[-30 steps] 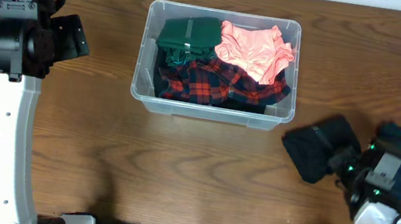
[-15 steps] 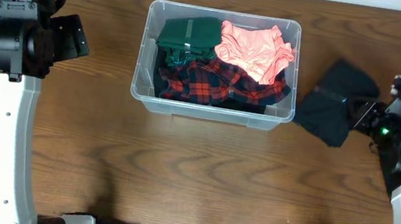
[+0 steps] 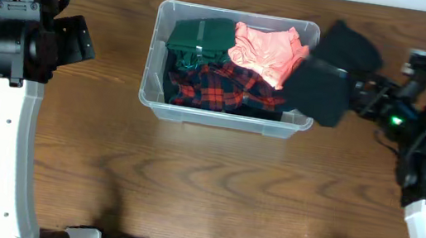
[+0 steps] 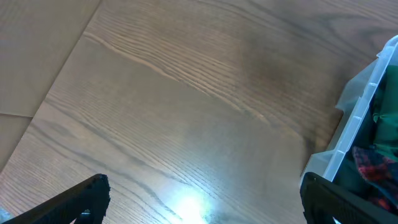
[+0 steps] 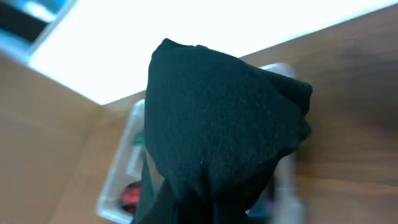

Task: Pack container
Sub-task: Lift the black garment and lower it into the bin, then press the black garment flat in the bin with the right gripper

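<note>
Cloth [image 3: 327, 81], black and bunched, hung from the right gripper [image 3: 364, 98], which was clamped on it, apparently to clear the wall. The container [image 3: 150, 93] lay just ahead, below that gripper. The left gripper [image 4: 211, 202], jaws apart, idled beside its far end.

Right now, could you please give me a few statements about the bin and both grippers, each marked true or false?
1. The right gripper holds a dark garment over the container's right edge. True.
2. The container has nothing in it. False: it holds a green garment, a pink garment and a red plaid garment.
3. The left gripper is clamped on the container's rim. False: it is open over bare table, to the container's left.
4. The pink garment lies beside the green garment. True.
</note>
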Action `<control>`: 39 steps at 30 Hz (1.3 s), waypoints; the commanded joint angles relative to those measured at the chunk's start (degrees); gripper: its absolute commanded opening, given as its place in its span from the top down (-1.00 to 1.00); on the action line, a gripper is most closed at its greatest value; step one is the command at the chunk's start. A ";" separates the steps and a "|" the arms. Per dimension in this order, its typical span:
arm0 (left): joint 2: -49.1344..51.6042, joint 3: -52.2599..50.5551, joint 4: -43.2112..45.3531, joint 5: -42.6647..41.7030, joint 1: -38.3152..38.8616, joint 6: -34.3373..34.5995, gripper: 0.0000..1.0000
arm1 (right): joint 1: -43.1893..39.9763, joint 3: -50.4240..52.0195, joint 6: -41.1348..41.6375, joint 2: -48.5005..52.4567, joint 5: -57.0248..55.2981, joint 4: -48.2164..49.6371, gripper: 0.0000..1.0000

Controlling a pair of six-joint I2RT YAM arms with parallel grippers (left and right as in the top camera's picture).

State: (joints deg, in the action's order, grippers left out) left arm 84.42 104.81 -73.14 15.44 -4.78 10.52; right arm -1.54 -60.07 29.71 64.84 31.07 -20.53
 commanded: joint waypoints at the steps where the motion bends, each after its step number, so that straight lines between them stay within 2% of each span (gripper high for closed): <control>1: -0.09 0.31 -0.13 0.70 -0.20 0.09 -0.96 | 7.61 -1.97 5.01 0.09 -3.98 2.75 0.97; 6: -0.09 0.31 -0.13 0.70 -0.20 0.11 -0.96 | 18.43 -1.97 -1.97 4.66 -5.18 12.15 0.98; 11: -0.09 0.31 -0.13 0.70 -0.20 0.11 -0.96 | 24.63 -1.97 -2.54 12.24 -5.14 20.55 0.98; 18: -0.09 0.31 -0.13 0.70 -0.20 0.09 -0.96 | 29.27 -1.97 1.81 22.62 -2.95 31.82 0.98; 25: -0.09 0.31 -0.13 0.70 -0.20 0.11 -0.96 | 31.19 -2.01 6.73 27.06 -1.01 41.35 0.98; 39: -0.09 0.31 -0.13 0.70 -0.20 0.09 -0.96 | 33.62 -2.05 5.88 27.50 -2.64 39.98 0.98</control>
State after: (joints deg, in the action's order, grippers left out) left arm 84.42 104.79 -73.14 15.44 -4.78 10.52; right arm 30.89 -60.55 35.99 92.33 28.91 19.77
